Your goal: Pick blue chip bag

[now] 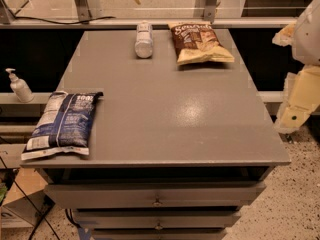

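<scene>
The blue chip bag (pixel 64 124) lies flat at the front left corner of the grey cabinet top (pixel 165 109). It is dark navy with white panels, white lettering and white crimped ends, and its long side runs front to back. The arm with my gripper (pixel 299 101) hangs at the right edge of the view, beyond the cabinet's right side. It is far from the bag and holds nothing that I can see.
A brown-and-yellow chip bag (pixel 199 43) lies at the back right of the top. A pale bottle (pixel 144 40) lies on its side at the back centre. A pump bottle (pixel 20 86) stands on a shelf to the left. Drawers (pixel 157 196) sit below the front edge.
</scene>
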Motion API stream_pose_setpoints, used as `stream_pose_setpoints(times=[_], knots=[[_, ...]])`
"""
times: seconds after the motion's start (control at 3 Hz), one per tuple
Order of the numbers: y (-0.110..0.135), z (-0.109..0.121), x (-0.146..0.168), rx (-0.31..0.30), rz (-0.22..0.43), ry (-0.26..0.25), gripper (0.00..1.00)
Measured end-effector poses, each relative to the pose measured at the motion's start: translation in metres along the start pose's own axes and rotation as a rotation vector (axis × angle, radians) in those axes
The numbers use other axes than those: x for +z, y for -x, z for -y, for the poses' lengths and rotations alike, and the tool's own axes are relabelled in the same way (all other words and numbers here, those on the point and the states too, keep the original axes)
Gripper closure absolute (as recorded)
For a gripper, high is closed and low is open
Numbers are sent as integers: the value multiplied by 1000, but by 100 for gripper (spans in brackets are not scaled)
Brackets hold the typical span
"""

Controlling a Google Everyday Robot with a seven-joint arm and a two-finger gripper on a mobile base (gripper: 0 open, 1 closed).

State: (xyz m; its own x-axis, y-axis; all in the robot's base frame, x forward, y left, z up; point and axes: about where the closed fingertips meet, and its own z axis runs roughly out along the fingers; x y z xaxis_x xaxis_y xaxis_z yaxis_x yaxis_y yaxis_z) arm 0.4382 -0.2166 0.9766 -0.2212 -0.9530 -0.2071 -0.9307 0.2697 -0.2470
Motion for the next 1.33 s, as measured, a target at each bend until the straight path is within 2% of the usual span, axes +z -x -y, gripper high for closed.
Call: stream_pose_setpoints(times=[0.33,0.67,1.0,1.33], knots=[[0,0,0,0,0,0,0],[26,-4,2,-75,56,5,0],[79,-25,14,-217,154,53,0],[139,-55,31,-367,289,146,0]])
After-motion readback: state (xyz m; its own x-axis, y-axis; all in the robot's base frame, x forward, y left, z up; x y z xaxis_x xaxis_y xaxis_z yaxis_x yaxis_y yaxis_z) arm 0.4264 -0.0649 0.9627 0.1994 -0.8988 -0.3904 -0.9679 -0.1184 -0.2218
